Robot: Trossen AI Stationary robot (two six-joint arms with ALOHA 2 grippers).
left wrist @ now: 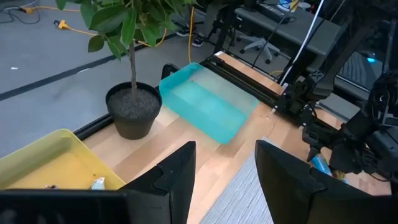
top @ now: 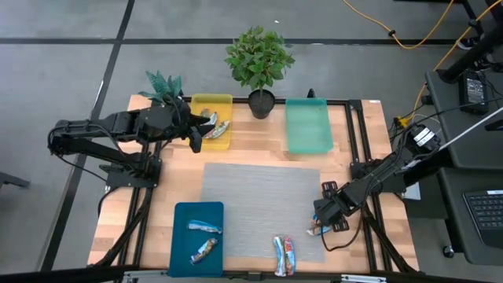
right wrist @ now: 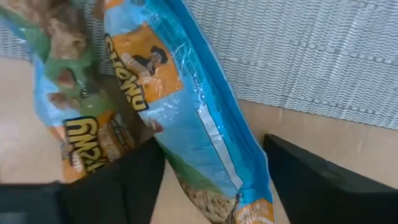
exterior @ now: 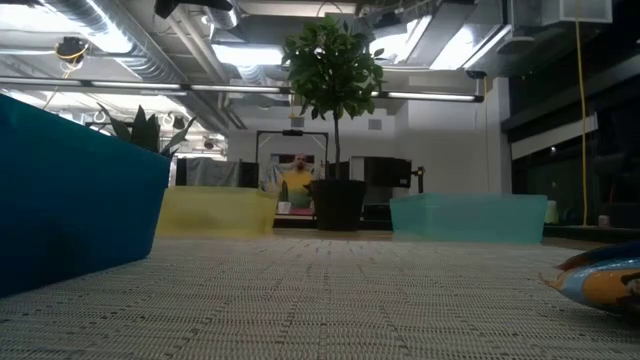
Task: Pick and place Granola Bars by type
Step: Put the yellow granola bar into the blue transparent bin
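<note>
High view: you have three granola bars in the yellow tray (top: pixel 222 101) at upper centre-left and two in the blue tray (top: pixel 181 240) at lower left. The green tray (top: pixel 308 126) looks bare. Two bars (top: pixel 284 255) lie at the bottom centre, unsorted. Left gripper (top: pixel 196 135) hangs over the yellow tray.

Low view: two bars show at far right on the grey mat (exterior: pixel 330 300).

Left wrist view: jaws apart, nothing between them.

Right wrist view: right gripper (right wrist: pixel 211 180) straddles a blue-wrapped bar (right wrist: pixel 186 118), jaws open around it. Roughly half done, by my reading.
</note>
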